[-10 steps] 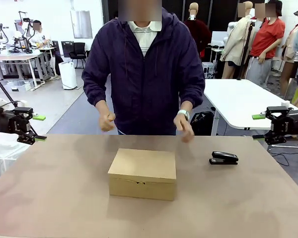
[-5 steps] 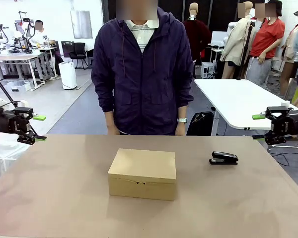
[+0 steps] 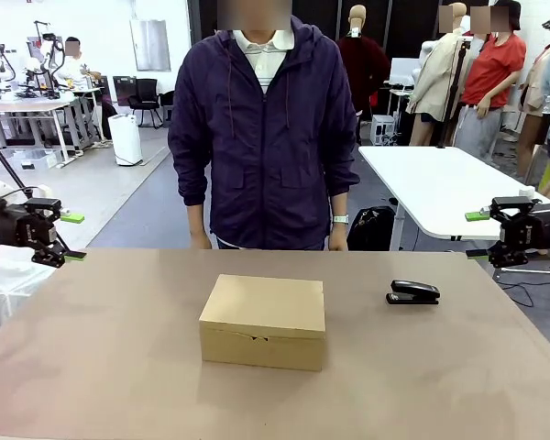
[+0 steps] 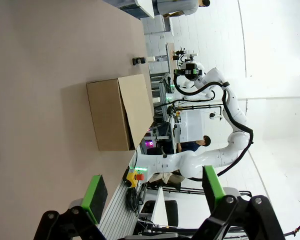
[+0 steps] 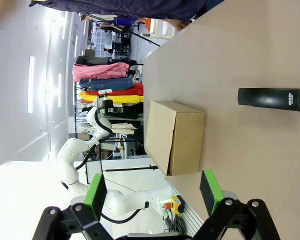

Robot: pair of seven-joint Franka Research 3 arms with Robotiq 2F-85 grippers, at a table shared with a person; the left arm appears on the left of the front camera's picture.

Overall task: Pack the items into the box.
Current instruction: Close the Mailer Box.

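Cardboard box (image 3: pixel 263 321) w/ flap lid shut is seen at table (image 3: pixel 110 367) centre, nothing touching it. Black stapler (image 3: pixel 413 291) lies well apart, to the robot's right of box. Left tool (image 3: pixel 62 237) is held off table's left edge, fingers spread wide, nothing gripped. Right tool (image 3: pixel 478 235) is at right edge, also wide, empty. Person (image 3: pixel 268 128) stands at far side, arms down.
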